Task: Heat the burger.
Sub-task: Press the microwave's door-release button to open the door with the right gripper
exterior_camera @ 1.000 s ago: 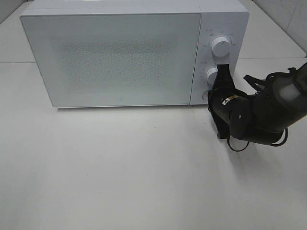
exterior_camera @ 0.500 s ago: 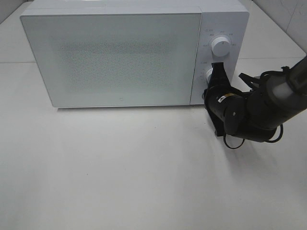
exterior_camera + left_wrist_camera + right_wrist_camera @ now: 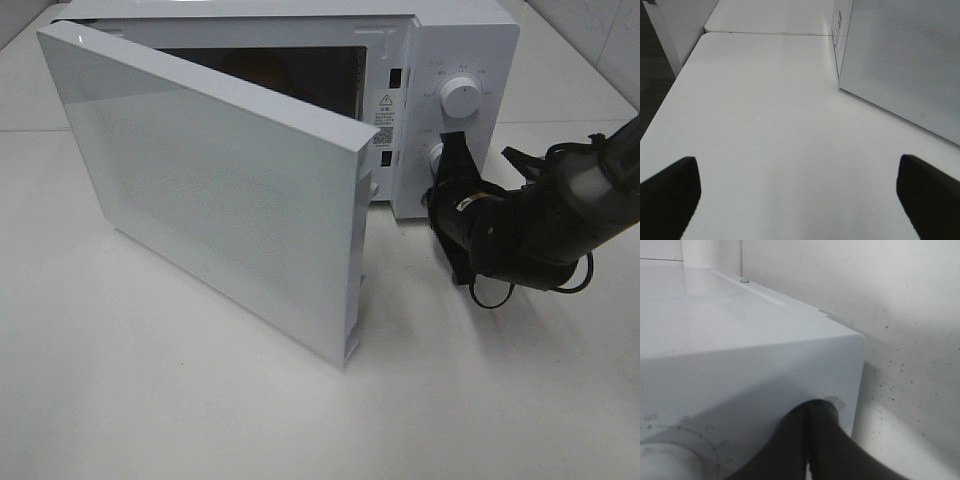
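- Our right fingers (image 3: pixel 457 158) were clenched together, their tips at the microwave's (image 3: pixel 470 35) panel beside the lower knob (image 3: pixel 436 153).
- Our left fingers (image 3: pixel 670 192) were spread wide above the surface (image 3: pixel 765 125).
- The door (image 3: pixel 210 190) stood open; we could dimly see the burger's top.

white table (image 3: pixel 200 400) carries 1 white microwave (image 3: pixel 460 40), door (image 3: pixel 210 190) ajar.

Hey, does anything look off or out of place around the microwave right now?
Nothing spilled or damaged. The door of the boxy white microwave stands open while the shut right end effector sits at its control panel. The burger's top shows dimly; the dark cavity is mostly hidden.
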### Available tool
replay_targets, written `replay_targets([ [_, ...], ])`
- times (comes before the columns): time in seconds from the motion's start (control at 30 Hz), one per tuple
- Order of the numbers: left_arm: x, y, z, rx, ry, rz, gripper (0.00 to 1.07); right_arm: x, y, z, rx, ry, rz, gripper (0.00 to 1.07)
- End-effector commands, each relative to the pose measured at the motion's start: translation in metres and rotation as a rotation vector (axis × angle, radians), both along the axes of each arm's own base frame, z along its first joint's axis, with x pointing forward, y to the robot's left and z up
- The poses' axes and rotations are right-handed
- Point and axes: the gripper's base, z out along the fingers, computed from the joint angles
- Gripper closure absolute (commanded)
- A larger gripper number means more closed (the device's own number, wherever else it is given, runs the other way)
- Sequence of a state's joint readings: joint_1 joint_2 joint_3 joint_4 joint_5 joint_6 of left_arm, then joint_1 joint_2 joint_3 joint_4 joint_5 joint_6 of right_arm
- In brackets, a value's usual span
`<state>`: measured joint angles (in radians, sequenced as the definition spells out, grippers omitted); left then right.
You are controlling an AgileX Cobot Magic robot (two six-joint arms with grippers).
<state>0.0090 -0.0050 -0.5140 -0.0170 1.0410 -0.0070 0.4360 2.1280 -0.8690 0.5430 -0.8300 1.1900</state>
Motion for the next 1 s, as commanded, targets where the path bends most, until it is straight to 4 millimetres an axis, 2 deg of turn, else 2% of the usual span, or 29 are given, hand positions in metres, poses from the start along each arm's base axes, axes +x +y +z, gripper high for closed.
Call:
replay_targets([
  [0.03,-0.002,0.0,0.0,0.003,-0.02,0.005,0.07,0.03,-0.016,0.075,-0.005,-0.541,-0.107,1.07],
  [0.4,-0.002,0.0,0.0,0.003,-0.02,0.005,0.07,0.021,0.002,0.05,0.033,-0.307,-0.02,1.07],
  [0.63,-0.002,0.0,0.0,0.003,-0.02,0.005,0.07,-0.003,0.02,0.022,0.048,-0.091,0.091,1.07],
  [1.0,-0.002,0.0,0.0,0.003,-0.02,0.005,0.07,-0.035,0.018,0.02,-0.025,0.092,0.197,1.07],
])
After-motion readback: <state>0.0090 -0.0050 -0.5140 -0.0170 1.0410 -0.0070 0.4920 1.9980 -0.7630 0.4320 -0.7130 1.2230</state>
